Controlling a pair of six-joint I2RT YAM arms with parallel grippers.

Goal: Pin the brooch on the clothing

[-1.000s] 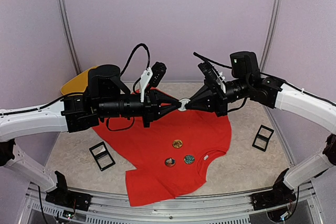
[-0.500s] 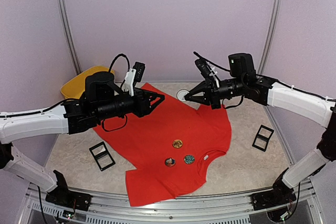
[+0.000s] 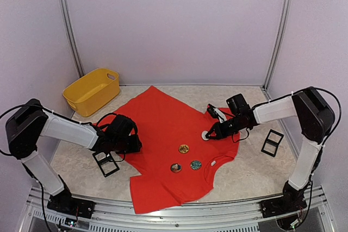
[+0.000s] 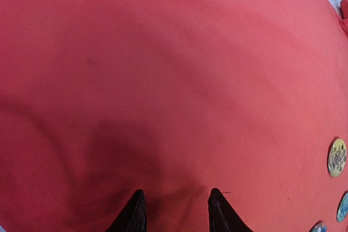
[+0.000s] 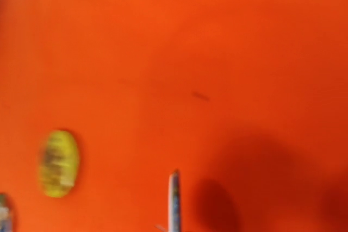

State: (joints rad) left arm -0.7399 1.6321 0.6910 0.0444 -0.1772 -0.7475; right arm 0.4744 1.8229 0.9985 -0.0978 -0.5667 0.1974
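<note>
Right gripper (image 3: 209, 133) is clamped on the brooch (image 3: 205, 135), a small white disc held at its tip just above the red T-shirt (image 3: 163, 123). The disc hangs over the shirt's upper chest, on the side toward the right sleeve. In the blurred right wrist view the brooch (image 5: 174, 202) shows only as a thin pale sliver standing edge-on at the bottom, with red cloth filling everything behind it. I cannot tell whether it touches the cloth.

A yellow brooch (image 3: 184, 148) lies flat on the shirt just near and left of the held one. Two more brooches (image 3: 186, 166) sit closer to the collar.

The shirt lies spread flat, its long axis diagonal. Its hem points far-left toward the yellow basket (image 3: 91, 89), and its collar and white neck label (image 3: 213, 162) point near-right.

The right arm's elbow stands high at the right side. Its forearm slopes down and leftward to the shirt.

Left gripper (image 3: 137, 145) hangs low over the shirt's left edge with its jaws parted and nothing between them. In the left wrist view its two dark fingertips (image 4: 135, 214) stand apart over bare red cloth. The left elbow is raised at the far left, and the forearm reaches right, close to the table (image 3: 244, 175).

Two black frames (image 3: 105, 161) lie off the shirt, one on each side.
</note>
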